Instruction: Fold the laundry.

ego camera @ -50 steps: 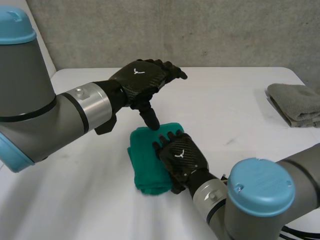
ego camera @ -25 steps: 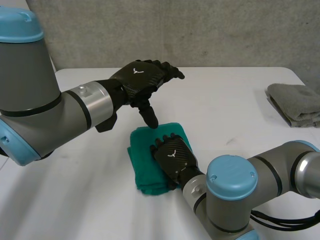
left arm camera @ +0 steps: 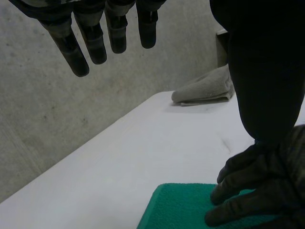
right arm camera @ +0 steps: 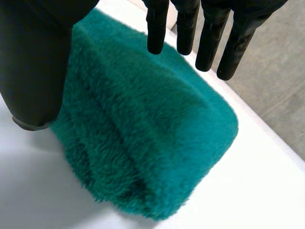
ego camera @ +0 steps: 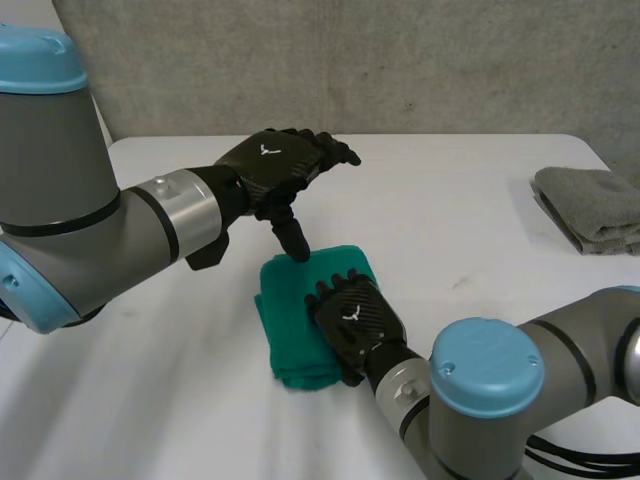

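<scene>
White table (ego camera: pixel 450 200), green towel (ego camera: pixel 285 325) under flat-fingered right hand (ego camera: pixel 355 315), left hand (ego camera: pixel 270 162) spread, seemingly just above.

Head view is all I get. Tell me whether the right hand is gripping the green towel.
Observer: No. The right wrist view shows the right hand with straight fingers over the green towel, pinching nothing.
Operator: Check the folds.
Observer: Stacked layers show along the towel's side by the thumb.
Operator: Report the left hand.
Observer: Its wrist view shows the left hand with straight fingers in the air, holding nothing.
</scene>
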Tool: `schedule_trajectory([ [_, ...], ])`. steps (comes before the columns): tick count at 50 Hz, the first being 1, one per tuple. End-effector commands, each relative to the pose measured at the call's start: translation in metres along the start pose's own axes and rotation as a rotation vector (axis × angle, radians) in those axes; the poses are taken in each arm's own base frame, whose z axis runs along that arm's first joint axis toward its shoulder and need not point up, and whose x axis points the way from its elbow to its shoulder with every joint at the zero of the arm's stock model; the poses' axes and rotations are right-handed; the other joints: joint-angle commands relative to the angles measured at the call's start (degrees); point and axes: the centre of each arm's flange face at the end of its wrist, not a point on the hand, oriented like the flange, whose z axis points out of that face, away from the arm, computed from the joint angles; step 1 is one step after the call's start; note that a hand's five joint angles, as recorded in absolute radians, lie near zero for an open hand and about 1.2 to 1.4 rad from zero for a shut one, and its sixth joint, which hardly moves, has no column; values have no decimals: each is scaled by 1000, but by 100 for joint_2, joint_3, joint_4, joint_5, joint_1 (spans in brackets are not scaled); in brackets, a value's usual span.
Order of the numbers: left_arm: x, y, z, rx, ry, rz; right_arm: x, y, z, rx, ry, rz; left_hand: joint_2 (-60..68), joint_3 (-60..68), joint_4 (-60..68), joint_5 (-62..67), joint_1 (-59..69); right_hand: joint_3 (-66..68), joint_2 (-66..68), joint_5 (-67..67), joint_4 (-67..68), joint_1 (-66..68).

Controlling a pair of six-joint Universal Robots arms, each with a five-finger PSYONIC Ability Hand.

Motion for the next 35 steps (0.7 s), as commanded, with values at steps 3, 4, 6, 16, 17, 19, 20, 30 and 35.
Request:
schedule_trajectory([
  [3, 0, 2, 0, -7, 1, -3, -6, 12, 19, -16, -10, -7, 129, 100, 130, 122, 148, 202, 246, 287, 166, 425],
  [4, 0, 2, 0, -7, 1, -3, -6, 11, 20, -10, -9, -8, 129, 100, 130, 122, 148, 203, 247, 287, 166, 425],
  [6, -1, 3, 0, -7, -1, -4, -4, 8, 23, 4, -3, -8, 129, 100, 130, 122, 148, 370, 414, 454, 333, 592],
  [16, -2, 3, 0, -6, -4, -5, -4, 10, 34, 15, 3, -21, 145, 117, 147, 139, 164, 825, 869, 909, 788, 1047],
  [17, -2, 2, 0, -4, -4, -5, -4, 9, 35, 17, 5, -27, 145, 117, 147, 139, 165, 958, 1002, 1042, 922, 1181],
  [19, -2, 2, 0, -6, -4, -7, -4, 9, 37, 20, 7, -30, 145, 117, 147, 139, 165, 1127, 1171, 1211, 1091, 1350],
  [20, -2, 2, 0, -4, -4, -6, -3, 8, 38, 23, 8, -32, 145, 117, 147, 139, 165, 1144, 1188, 1229, 1108, 1367],
  [30, -1, 4, 0, -10, -2, -8, 1, 0, 45, 52, 21, -32, 145, 117, 147, 139, 165, 2001, 2044, 2085, 1964, 2223],
  [35, -1, 4, 0, -10, -2, -18, 3, -5, 50, 72, 29, -31, 162, 134, 164, 156, 181, 3864, 3908, 3948, 3827, 4087],
])
